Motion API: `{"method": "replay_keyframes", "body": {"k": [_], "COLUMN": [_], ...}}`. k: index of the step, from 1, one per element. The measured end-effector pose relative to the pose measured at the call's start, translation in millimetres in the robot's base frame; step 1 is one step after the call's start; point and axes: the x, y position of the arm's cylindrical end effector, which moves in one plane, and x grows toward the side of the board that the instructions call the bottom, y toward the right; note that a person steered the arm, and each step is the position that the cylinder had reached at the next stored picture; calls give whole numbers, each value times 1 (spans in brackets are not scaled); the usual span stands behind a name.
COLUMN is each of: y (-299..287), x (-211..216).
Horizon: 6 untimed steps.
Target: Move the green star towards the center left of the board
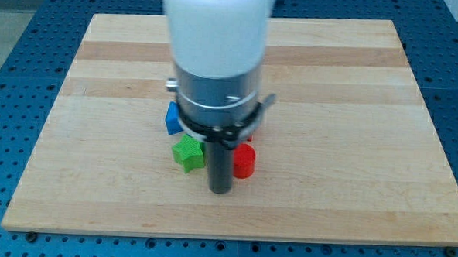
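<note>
One green star (188, 153), one red block (244, 161), one blue block (172, 119)

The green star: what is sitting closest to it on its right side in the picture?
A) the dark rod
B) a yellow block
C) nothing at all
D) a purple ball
A: my tip stands just to the view's right of the green star, with the red block on the rod's far side.

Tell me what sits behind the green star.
Behind the green star, toward the view's top, a blue block shows partly; the arm covers its remainder. My tip is right of the star.
</note>
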Motion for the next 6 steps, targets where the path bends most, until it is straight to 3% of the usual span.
{"method": "replay_keyframes", "body": {"k": [4,6], "y": [-133,-145], "x": [-145,-160]}}
